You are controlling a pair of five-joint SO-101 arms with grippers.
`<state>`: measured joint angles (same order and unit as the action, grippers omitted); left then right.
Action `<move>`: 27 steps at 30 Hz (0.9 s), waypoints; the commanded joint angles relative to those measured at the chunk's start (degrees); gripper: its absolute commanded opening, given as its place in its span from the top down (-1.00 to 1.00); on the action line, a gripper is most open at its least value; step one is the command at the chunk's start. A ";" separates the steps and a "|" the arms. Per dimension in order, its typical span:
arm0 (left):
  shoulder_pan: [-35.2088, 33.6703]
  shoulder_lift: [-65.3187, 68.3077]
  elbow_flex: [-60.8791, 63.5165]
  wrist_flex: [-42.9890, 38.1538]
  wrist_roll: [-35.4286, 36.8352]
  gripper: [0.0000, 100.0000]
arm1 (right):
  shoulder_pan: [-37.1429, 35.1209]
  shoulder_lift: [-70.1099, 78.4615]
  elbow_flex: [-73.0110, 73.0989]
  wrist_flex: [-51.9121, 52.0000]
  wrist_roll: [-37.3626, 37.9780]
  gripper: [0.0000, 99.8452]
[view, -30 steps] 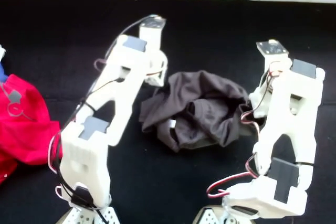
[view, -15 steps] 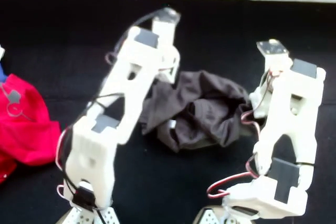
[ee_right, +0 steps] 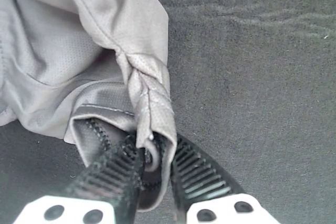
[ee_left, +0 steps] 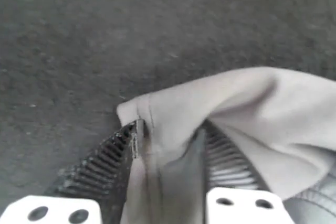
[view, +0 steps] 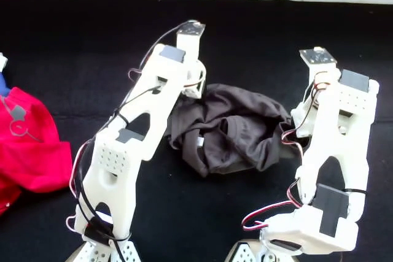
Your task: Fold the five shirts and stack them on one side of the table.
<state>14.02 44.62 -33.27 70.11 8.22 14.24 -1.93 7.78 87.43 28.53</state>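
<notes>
Gripping the grey shirt [view: 230, 133] on the right, closing on it on the left

Left gripper [ee_left: 169, 132] closing on a hem corner; right gripper [ee_right: 155, 148] clamped on a twisted fold; shirt lies crumpled between the arms on the black table [view: 276, 35]; red shirt [view: 31, 145] well apart, on the left arm's side.

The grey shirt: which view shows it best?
The high view: the whole grey shirt, crumpled between the arms. The left wrist view gives a corner between the left gripper's fingers, the right wrist view a twisted edge in the right gripper.
</notes>
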 commanded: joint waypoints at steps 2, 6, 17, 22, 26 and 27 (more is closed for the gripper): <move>-0.40 -0.75 -3.47 5.80 0.00 0.96 | -0.48 -1.54 -0.57 -0.84 0.09 0.99; -2.24 -0.75 -12.88 16.35 0.00 0.98 | -4.53 -1.54 -0.66 -0.84 -1.76 0.99; -13.93 -5.67 -40.31 31.38 -6.07 0.98 | -14.73 -6.81 -22.46 -2.42 -9.76 0.99; -17.89 -18.51 -40.22 31.38 -7.82 0.98 | -14.64 -7.52 -32.04 -6.55 -9.58 0.99; -19.21 -28.88 -40.22 31.30 -13.45 0.98 | -14.73 -7.60 -40.57 -7.43 -9.58 0.99; -19.65 -31.16 -40.22 31.30 -14.24 0.98 | -14.73 -7.60 -42.95 -7.43 -9.58 0.99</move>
<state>-4.18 22.46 -71.34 101.41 -3.38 -0.09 -6.77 -27.56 81.63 19.38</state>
